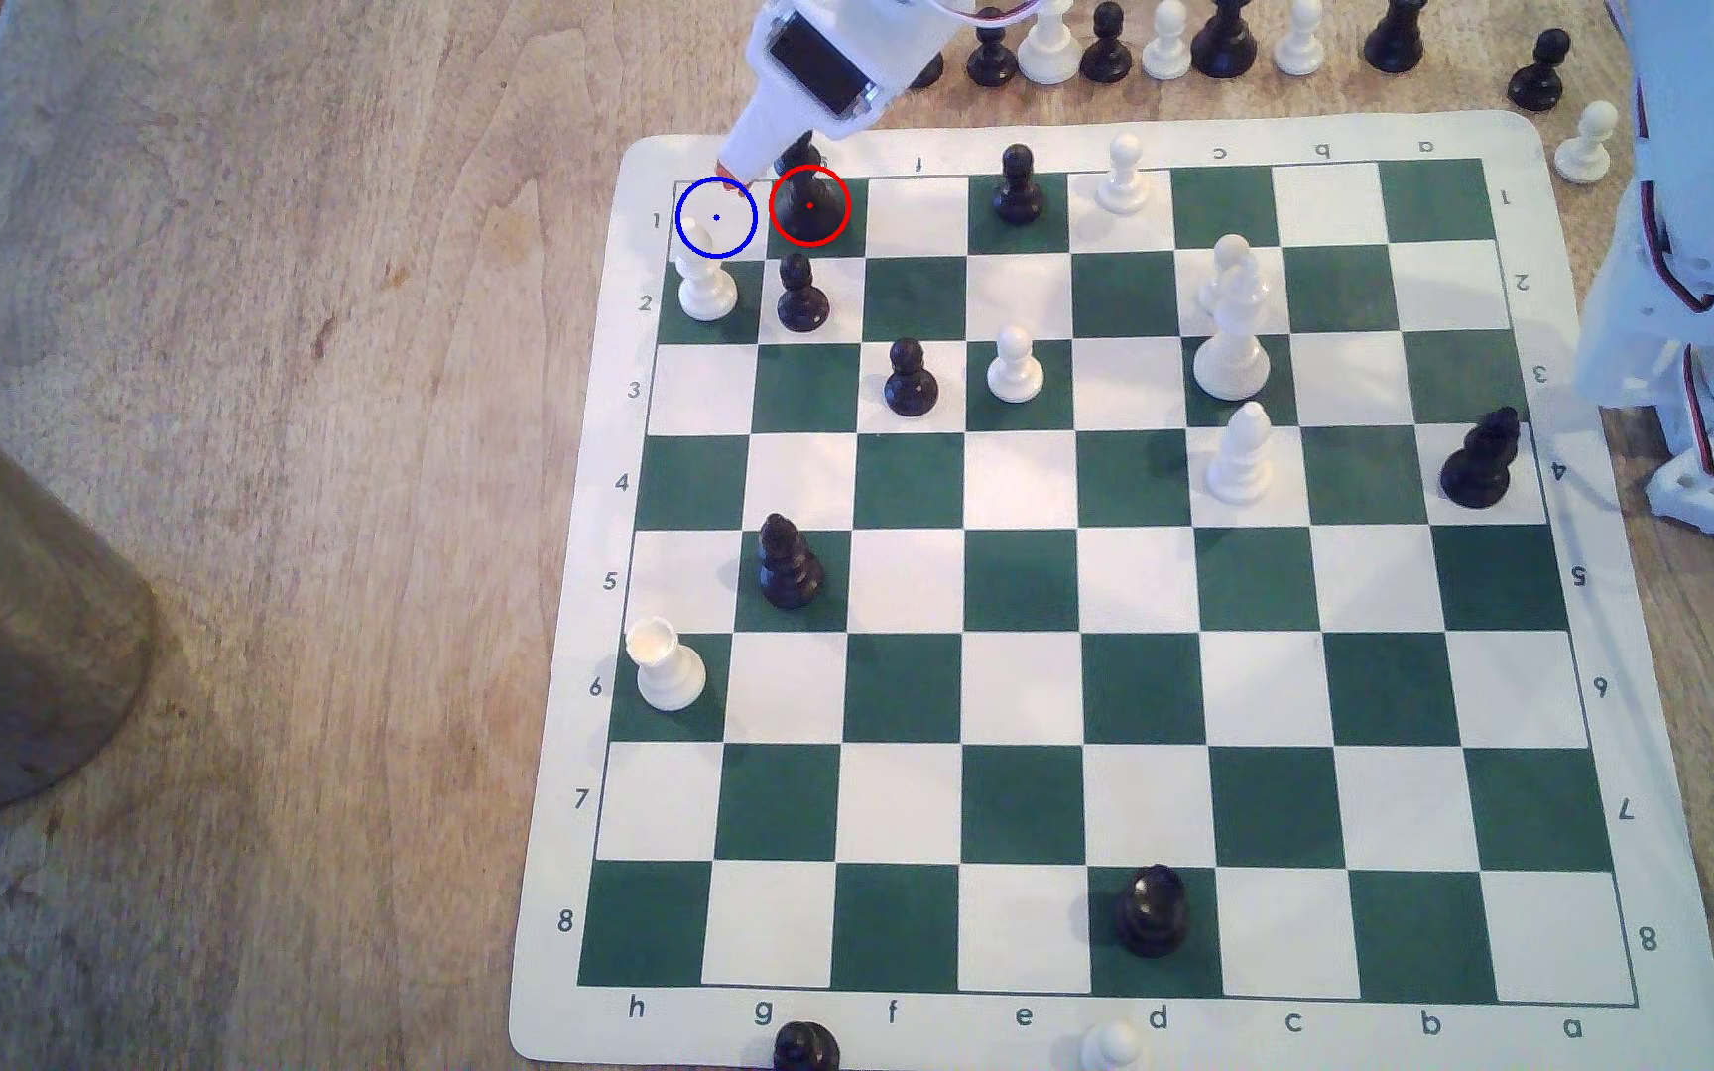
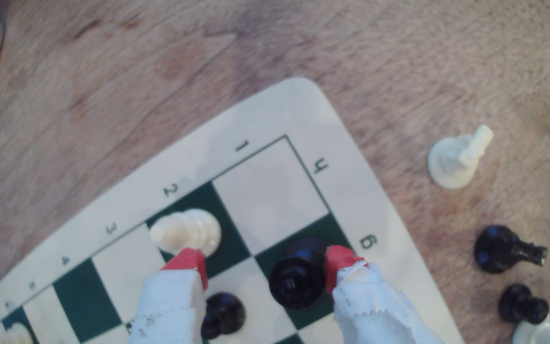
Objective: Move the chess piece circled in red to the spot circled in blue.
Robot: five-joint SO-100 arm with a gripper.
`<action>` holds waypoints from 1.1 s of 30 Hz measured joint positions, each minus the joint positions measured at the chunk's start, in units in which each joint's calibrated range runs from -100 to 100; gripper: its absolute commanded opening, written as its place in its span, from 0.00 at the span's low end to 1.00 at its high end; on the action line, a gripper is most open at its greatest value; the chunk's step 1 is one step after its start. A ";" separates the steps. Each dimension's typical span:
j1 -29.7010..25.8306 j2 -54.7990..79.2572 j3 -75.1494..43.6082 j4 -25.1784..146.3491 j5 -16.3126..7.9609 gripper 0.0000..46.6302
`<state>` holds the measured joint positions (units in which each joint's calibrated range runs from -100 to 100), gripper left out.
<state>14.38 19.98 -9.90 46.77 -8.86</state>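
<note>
Spreading wide apart, the red-tipped fingers (image 2: 189, 263) of the gripper (image 2: 267, 264) grip nothing. In the wrist view one tip lies over the edge of a white piece (image 2: 187, 231) on the green square by the rank number 2; whether it touches cannot be told. The other tip sits just beside the black chess piece (image 2: 296, 281), possibly brushing its crown. That tall black piece (image 1: 810, 201) stands upright on the red-circled dark green square in rank 1, between the fingers but nearer one of them. Next to it, at the board's corner, the cream square with the blue circle (image 1: 717, 217) is bare. A black pawn (image 1: 801, 297) stands on rank 2, just in front of the circled piece in the exterior view. More pieces stand beyond the chessboard (image 1: 564, 577) on the wooden table (image 1: 265, 412).
</note>
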 measured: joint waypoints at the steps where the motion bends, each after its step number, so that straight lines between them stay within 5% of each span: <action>1: 0.00 0.00 0.00 0.00 0.00 0.41; 16: 0.00 1.68 -0.09 0.00 0.00 0.43; 26: 0.74 1.68 -0.09 1.43 0.83 0.31; 33: 0.74 1.68 -0.09 1.67 0.93 0.35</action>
<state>15.12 21.66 -9.99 48.45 -7.94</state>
